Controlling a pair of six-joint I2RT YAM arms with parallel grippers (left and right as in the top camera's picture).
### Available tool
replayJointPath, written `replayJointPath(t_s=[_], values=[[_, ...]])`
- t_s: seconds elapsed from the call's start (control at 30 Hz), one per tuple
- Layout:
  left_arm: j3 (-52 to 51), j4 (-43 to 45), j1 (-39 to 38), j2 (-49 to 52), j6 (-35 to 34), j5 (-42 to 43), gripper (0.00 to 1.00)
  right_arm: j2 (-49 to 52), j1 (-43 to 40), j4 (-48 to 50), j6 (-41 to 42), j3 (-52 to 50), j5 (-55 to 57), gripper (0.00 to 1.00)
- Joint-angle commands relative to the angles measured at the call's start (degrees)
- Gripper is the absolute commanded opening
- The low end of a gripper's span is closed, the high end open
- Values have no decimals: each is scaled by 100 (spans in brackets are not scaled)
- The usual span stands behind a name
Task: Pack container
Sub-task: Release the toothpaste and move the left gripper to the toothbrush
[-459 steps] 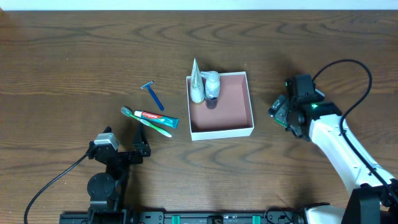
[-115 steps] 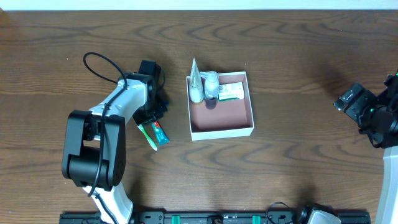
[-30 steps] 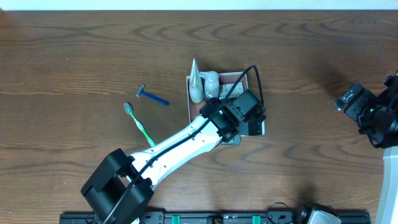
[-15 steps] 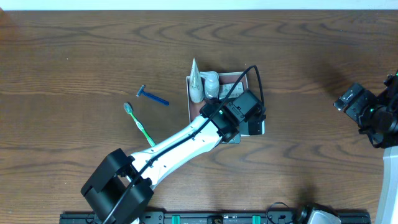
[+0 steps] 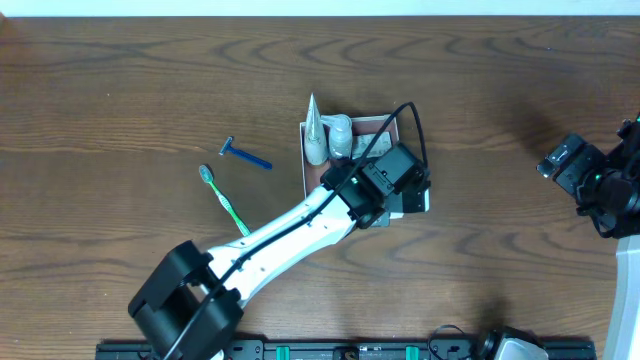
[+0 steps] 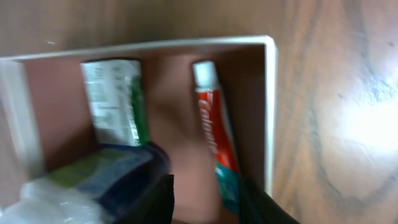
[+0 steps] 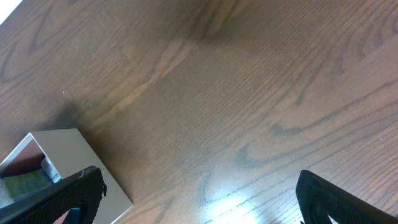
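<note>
The container, a shallow white box with a reddish-brown inside, shows in the left wrist view. A red-and-green toothpaste tube lies flat in it along the right wall. A green-white carton lies to the left, and a bottle is blurred at the lower left. My left gripper hangs open well above the box floor; the tube's tail lies beside its right finger. From overhead the left arm covers most of the container. My right gripper is wide open over bare wood.
A blue razor and a green toothbrush lie on the wooden table left of the box. A white cone-shaped tube and a small white bottle stand in the box's far left corner. The right arm sits near the table's right edge.
My left gripper has opened over the container, and the toothpaste tube now lies on the box floor. The right arm has risen and moved to the table's right edge.
</note>
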Motion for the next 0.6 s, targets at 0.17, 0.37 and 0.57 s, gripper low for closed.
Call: replayJointPath(t_s=[0.17,0.37,0.57], values=[[70,286,-109,-1740,-1314,-122,50,-35,-61,-2,24,68,0,99],[68,-186,-9,-3298,-3368,-656,61,-35,-61,-2,24,68,0,99],[68,-1375,634,-4046,-5580,-2520,74,-35,-61,-2,22,68,2,99]])
